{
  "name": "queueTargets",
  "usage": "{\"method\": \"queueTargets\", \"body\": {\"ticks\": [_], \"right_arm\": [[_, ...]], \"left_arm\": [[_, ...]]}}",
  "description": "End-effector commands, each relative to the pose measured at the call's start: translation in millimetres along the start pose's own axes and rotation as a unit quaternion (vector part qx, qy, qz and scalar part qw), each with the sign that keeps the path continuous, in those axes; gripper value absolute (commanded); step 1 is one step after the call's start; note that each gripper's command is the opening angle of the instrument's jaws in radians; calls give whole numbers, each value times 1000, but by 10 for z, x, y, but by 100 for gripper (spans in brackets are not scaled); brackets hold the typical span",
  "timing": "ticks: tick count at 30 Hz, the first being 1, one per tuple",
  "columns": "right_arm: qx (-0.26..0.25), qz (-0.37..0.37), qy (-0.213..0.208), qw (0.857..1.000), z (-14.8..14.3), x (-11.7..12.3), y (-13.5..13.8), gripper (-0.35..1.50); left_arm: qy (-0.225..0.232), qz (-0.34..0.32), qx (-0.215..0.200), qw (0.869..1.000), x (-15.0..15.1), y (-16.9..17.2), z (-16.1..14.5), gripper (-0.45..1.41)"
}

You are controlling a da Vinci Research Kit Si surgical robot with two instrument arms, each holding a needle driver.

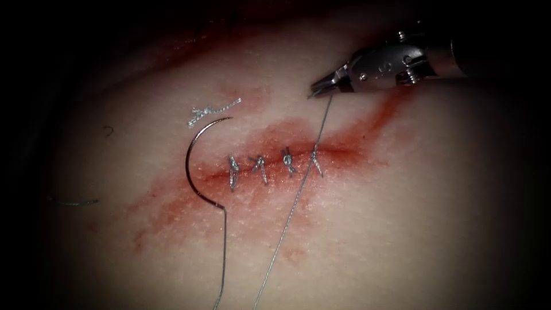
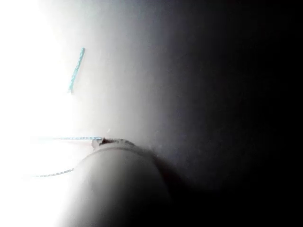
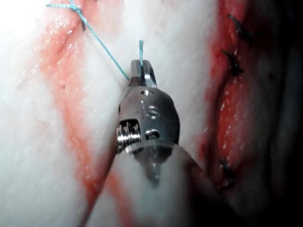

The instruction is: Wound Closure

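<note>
Right tool [image 1: 319, 87] at 1 o'clock pinching thread [image 1: 298, 198] | needle [image 1: 195, 166] lying free at 9 o'clock | four knots [image 1: 274, 165] along cut [image 1: 275, 158] | cut thread end [image 1: 212, 110]

Stamped on the metal wrist of the right tool [image 3: 142, 67]: a small mark [image 3: 150, 112] of two characters, seen in the right wrist view. Looks like "IS" or "15"; cannot tell which. Same mark visible in the endoscope view on the tool's wrist, turned the other way up and too small to read. Nothing else legible.
</note>
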Motion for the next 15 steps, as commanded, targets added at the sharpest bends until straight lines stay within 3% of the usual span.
{"method": "queueTargets", "body": {"ticks": [1, 3, 5, 6, 8, 9, 12, 15], "right_arm": [[-4, 13, 11, 1000, 9, 4, -2, -20], [2, 60, 37, 997, 10, 12, -12, 29], [8, 78, 45, 996, 10, 16, -17, 52], [11, 93, 51, 994, 10, 19, -21, 73], [4, 111, 61, 992, 7, 23, -23, 91], [-13, 143, 79, 986, 1, 27, -23, 113], [-56, 189, 113, 974, -27, 40, -16, 135], [-103, 220, 131, 961, -63, 56, -10, 141]], "left_arm": [[-1, -6, 20, 1000, 4, -7, 6, -45], [-6, -21, 56, 998, -1, -42, 4, -45], [-13, -35, 84, 996, -7, -68, 3, -45], [-19, -41, 93, 995, -9, -78, 3, -45], [-20, -56, 110, 992, -16, -100, 2, -45], [-26, -57, 125, 990, -23, -121, 0, -45], [-30, -60, 152, 986, -37, -172, -4, -45], [-29, -64, 175, 982, -45, -215, -6, -45]]}}
